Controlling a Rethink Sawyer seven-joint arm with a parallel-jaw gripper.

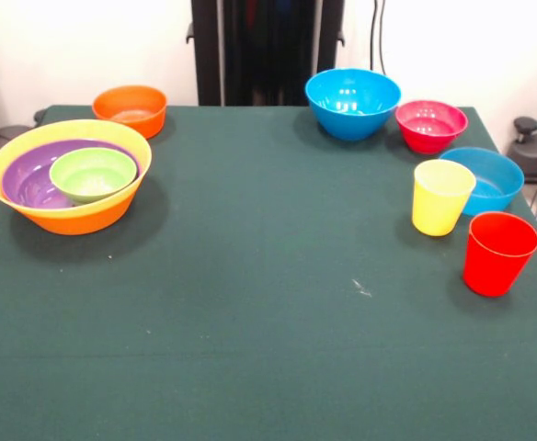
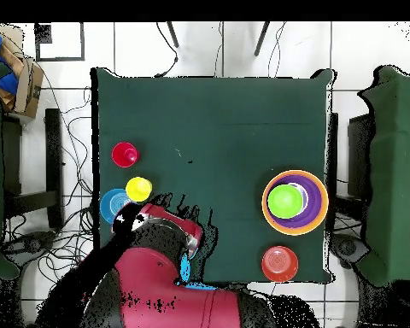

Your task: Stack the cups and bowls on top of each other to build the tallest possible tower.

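Observation:
The tower's base, a large yellow-orange bowl point(image 1: 75, 213) point(image 2: 319, 213), stands at the front view's left. A wide purple bowl point(image 1: 25, 180) point(image 2: 304, 215) sits in it, and a small green bowl point(image 1: 92, 174) point(image 2: 285, 200) sits in that. A small orange bowl point(image 1: 131, 108) point(image 2: 279, 263) stands alone behind it. At the right stand a deep blue bowl point(image 1: 352, 101), a pink-red bowl point(image 1: 430, 124), a shallow blue bowl point(image 1: 489, 179) point(image 2: 113, 205), a yellow cup point(image 1: 441, 197) point(image 2: 138, 189) and a red cup point(image 1: 498, 253) point(image 2: 125, 155). Only one large yellow-orange bowl shows. The gripper shows only in the overhead view.
The red arm point(image 2: 157, 273) lies folded over the table's robot-side edge and hides the deep blue and pink-red bowls in the overhead view. The black pedestal point(image 1: 267, 50) stands behind the green table point(image 1: 268, 303). Cables and chairs surround the table.

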